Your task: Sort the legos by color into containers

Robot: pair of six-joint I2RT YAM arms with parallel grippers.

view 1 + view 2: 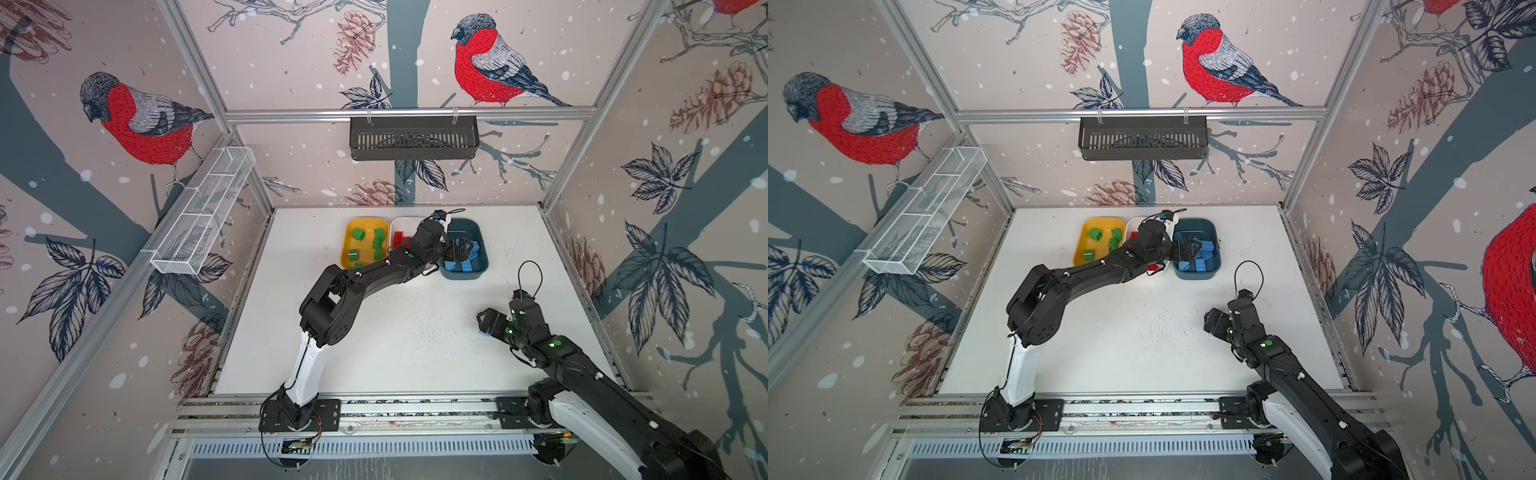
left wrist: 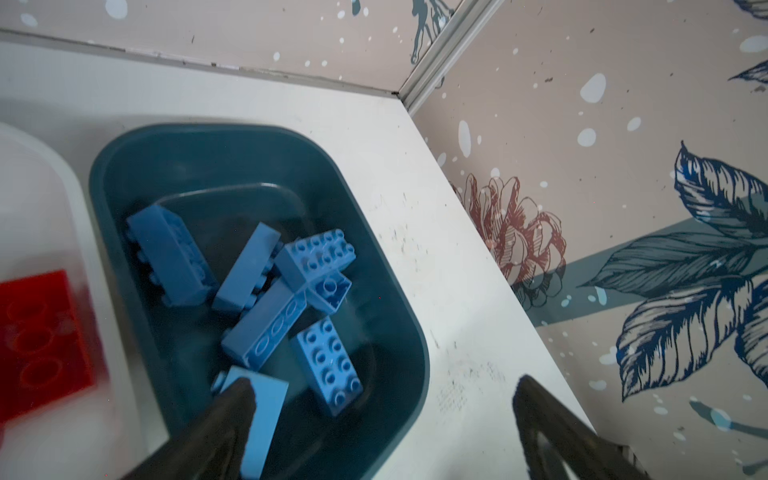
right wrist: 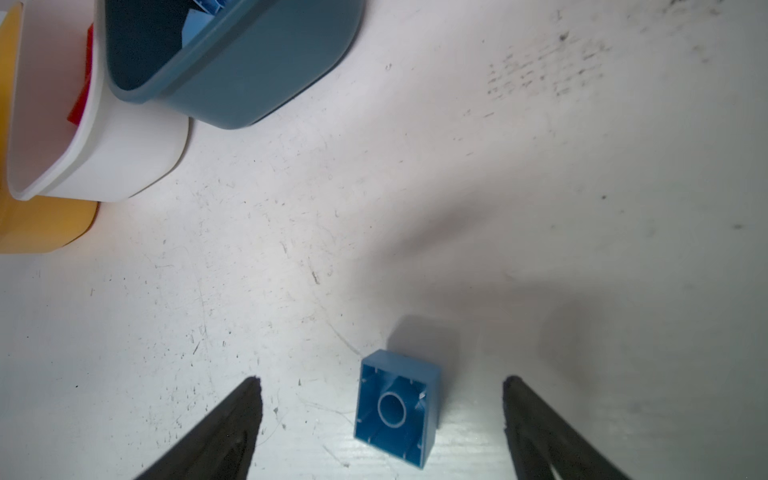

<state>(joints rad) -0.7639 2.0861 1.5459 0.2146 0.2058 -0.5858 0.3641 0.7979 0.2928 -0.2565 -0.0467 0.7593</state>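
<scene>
The white table (image 1: 395, 340) carries three tubs in a row at its far edge: a yellow tub (image 1: 365, 222), a white tub (image 1: 398, 226) and a teal tub (image 1: 467, 272), each just beside the next. The left arm (image 1: 374, 270) reaches across the white tub so that the left gripper (image 1: 461, 251) hangs over the teal one. The right gripper (image 1: 484, 322) hovers low over the table, well apart from the tubs.

Green bricks (image 1: 358, 234) lie in the yellow tub, red bricks (image 2: 41, 332) in the white, and a loose heap of blue bricks (image 2: 324, 357) in the teal. One stray brick (image 3: 395, 407), small and blue, sits on the table.

The left gripper's jaws stand wide with nothing between them. One finger overlaps a blue brick in the tub; I cannot tell whether it touches. The right gripper's jaws are also spread wide and empty, one on each side of the stray brick, clear of it. The brick's hollow underside faces the wrist camera.

Sorting looks nearly done, with only that brick in sight outside a tub. It seems to rest upside down, so a finger arriving first could tip or skid it away. The worse hazard is the shared goal: the left arm blocks the teal tub, and a delivery now would strike it. A careless left retreat could flick a brick out or shove the tub
</scene>
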